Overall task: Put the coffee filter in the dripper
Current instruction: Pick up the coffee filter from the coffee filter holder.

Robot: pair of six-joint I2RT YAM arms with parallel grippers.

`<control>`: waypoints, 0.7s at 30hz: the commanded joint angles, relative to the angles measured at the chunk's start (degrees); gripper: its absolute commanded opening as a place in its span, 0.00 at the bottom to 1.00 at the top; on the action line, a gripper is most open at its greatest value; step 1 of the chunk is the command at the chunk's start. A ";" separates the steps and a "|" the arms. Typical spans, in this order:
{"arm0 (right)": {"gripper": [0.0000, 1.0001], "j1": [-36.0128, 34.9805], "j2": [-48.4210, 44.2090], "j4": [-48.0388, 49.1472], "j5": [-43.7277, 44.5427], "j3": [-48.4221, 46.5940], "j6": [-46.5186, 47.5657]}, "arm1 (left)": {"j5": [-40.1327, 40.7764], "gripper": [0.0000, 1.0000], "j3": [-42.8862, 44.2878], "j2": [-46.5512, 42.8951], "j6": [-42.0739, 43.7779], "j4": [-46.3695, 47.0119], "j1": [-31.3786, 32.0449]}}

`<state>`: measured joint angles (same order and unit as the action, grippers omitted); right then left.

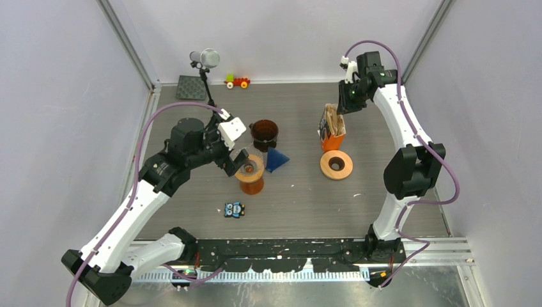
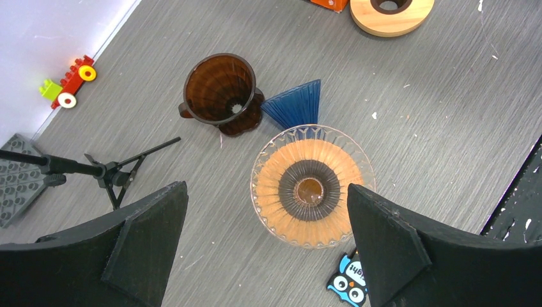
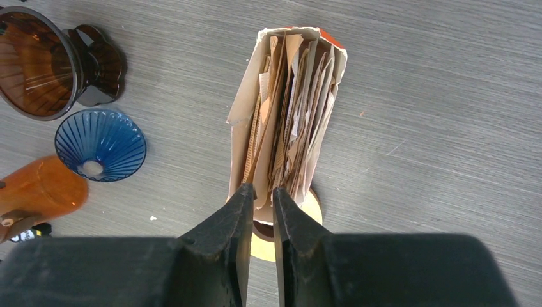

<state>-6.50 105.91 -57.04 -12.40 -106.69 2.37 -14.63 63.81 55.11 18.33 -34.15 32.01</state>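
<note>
The right gripper (image 1: 340, 105) (image 3: 259, 190) hangs over the carton of paper filters (image 1: 332, 128) (image 3: 287, 109). Its fingers are drawn in to a thin slit at the edge of the stack. Whether a sheet is pinched in that slit cannot be told. The filters stand upright in the carton, packed close, none of them in a dripper.

Seen from above, the carton stands at about 2 o'clock from the glass dripper (image 1: 249, 169) (image 2: 311, 185), well apart from it. The glass dripper sits on an orange jug (image 1: 251, 184) (image 3: 38, 192). The left gripper (image 1: 235, 161) (image 2: 266, 187) hovers above it with its fingers spread wide, holding nothing.

A blue cone (image 1: 277, 158) (image 2: 295, 104) (image 3: 100, 144) lies on its side just beside the glass dripper at 2 o'clock. A brown dripper (image 1: 264, 131) (image 2: 220, 89) (image 3: 38, 64) is at 1 o'clock from it. A wooden ring (image 1: 336, 164) (image 2: 390, 13) lies at 6 o'clock from the carton, close by. An owl sticker (image 1: 234, 210) (image 2: 348, 281) lies near 7 o'clock from the jug. At the far edge, around 11 o'clock, are a microphone (image 1: 206, 59) on a stand, a grey studded plate (image 1: 192, 88) (image 2: 16, 173) and a toy car (image 1: 237, 81) (image 2: 70, 80).
</note>
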 commanded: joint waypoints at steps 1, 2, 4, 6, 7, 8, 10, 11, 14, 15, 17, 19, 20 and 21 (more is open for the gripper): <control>0.22 0.35 0.24 1.75 -1.39 -1.03 -1.00 | -1.25 0.97 -0.24 -1.06 0.22 0.92 -0.02; 0.21 0.36 0.32 1.75 -1.39 -0.98 -1.05 | -1.26 0.97 -0.26 -1.05 0.25 0.92 -0.02; 0.19 0.41 0.51 1.75 -1.16 -0.98 -1.09 | -1.27 0.97 -0.25 -1.06 0.23 0.90 -0.02; 0.18 0.42 0.74 1.75 -0.96 -0.96 -1.07 | -1.27 0.97 -0.18 -1.06 0.27 0.88 -0.02; 0.17 0.48 0.82 1.75 -0.89 -0.97 -1.05 | -1.27 0.97 -0.12 -1.06 0.25 0.92 -0.02; 0.16 0.51 0.94 1.75 -0.87 -0.94 -1.05 | -1.27 0.97 -0.13 -1.06 0.22 0.86 -0.03; 0.15 0.48 1.01 1.71 -0.95 -0.99 -1.05 | -1.27 0.97 -0.10 -1.05 0.29 0.83 -0.02; 0.15 0.52 1.09 1.75 -1.02 -1.09 -1.05 | -1.27 0.97 -0.14 -1.05 0.25 0.83 -0.02; 0.13 0.70 0.82 1.75 -1.22 -1.65 -1.27 | -1.27 0.97 -0.09 -1.05 0.30 0.80 -0.02; 0.13 0.74 0.59 1.71 -1.26 -1.86 -1.31 | -1.27 0.97 -0.09 -1.06 0.27 0.74 -0.02; 0.12 0.89 0.36 1.74 -1.31 -2.15 -1.39 | -1.27 0.97 -0.08 -1.14 0.29 0.75 -0.03; 0.09 0.89 0.32 1.74 -1.39 -2.34 -1.40 | -1.36 0.97 -0.16 -1.08 0.24 0.79 -0.02; 0.08 0.92 0.35 1.68 -1.54 -2.37 -1.48 | -1.36 0.97 -0.18 -1.06 0.29 0.81 -0.02; 0.06 0.95 0.35 1.67 -1.57 -2.44 -1.49 | -1.32 0.97 -0.10 -1.02 0.34 0.88 -0.02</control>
<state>-5.87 107.13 -56.97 -12.82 -106.69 1.52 -14.68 63.81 55.11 18.39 -34.15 32.01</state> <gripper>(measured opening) 0.090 0.969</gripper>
